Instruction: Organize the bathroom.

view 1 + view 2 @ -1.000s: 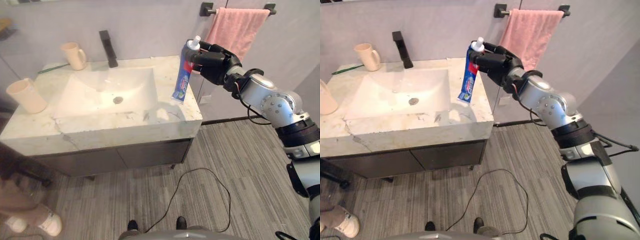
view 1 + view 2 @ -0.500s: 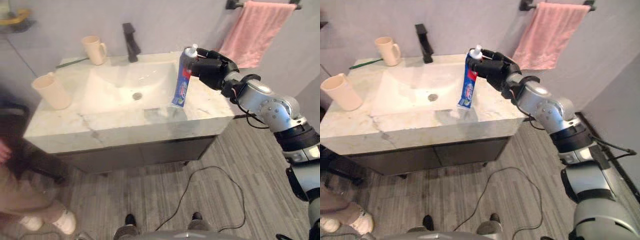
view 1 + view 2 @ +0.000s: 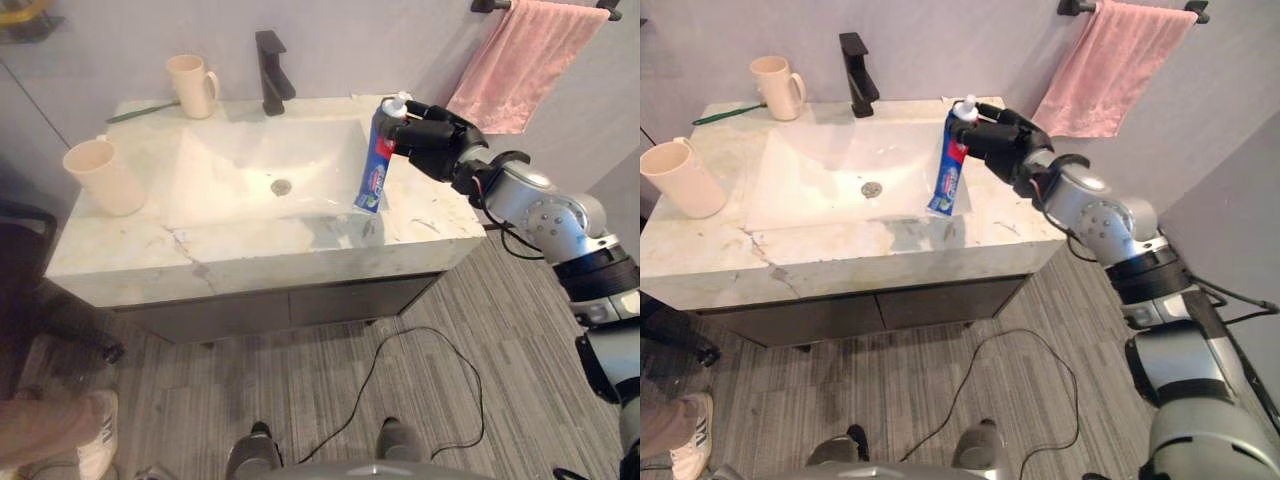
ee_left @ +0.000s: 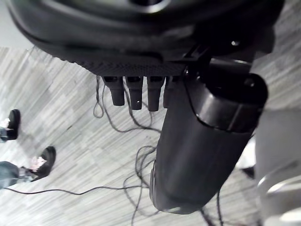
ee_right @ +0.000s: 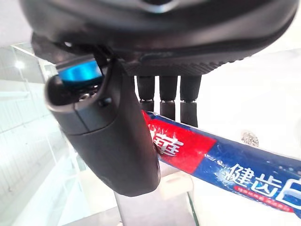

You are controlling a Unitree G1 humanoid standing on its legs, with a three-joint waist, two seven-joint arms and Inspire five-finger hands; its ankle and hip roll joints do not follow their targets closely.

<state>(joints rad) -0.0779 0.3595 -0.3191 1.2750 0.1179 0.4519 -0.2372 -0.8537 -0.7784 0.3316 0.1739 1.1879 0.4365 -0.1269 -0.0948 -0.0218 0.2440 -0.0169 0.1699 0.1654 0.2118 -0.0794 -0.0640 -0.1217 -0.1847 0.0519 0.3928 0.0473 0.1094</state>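
A blue and red toothpaste tube (image 3: pixel 377 165) with a white cap hangs upright, cap up, over the right rim of the white sink basin (image 3: pixel 250 165). My right hand (image 3: pixel 436 140) is shut on its upper part, reaching in from the right. In the right wrist view the fingers (image 5: pixel 163 94) and thumb curl round the toothpaste tube (image 5: pixel 225 172). My left hand (image 4: pixel 141 89) hangs over the grey floor, fingers straight and holding nothing.
On the marble counter (image 3: pixel 130 250) stand a cream cup (image 3: pixel 98 176) at the left and a second cream cup (image 3: pixel 192 85) at the back, with a green toothbrush (image 3: pixel 140 112) beside it. A black faucet (image 3: pixel 270 85) rises behind the basin. A pink towel (image 3: pixel 505 65) hangs on the right wall. A person's shoe (image 3: pixel 95 450) is on the floor at the lower left.
The camera has shifted. My right hand has carried the tube left from the counter's right side to the basin's right rim. The person at the left has drawn back.
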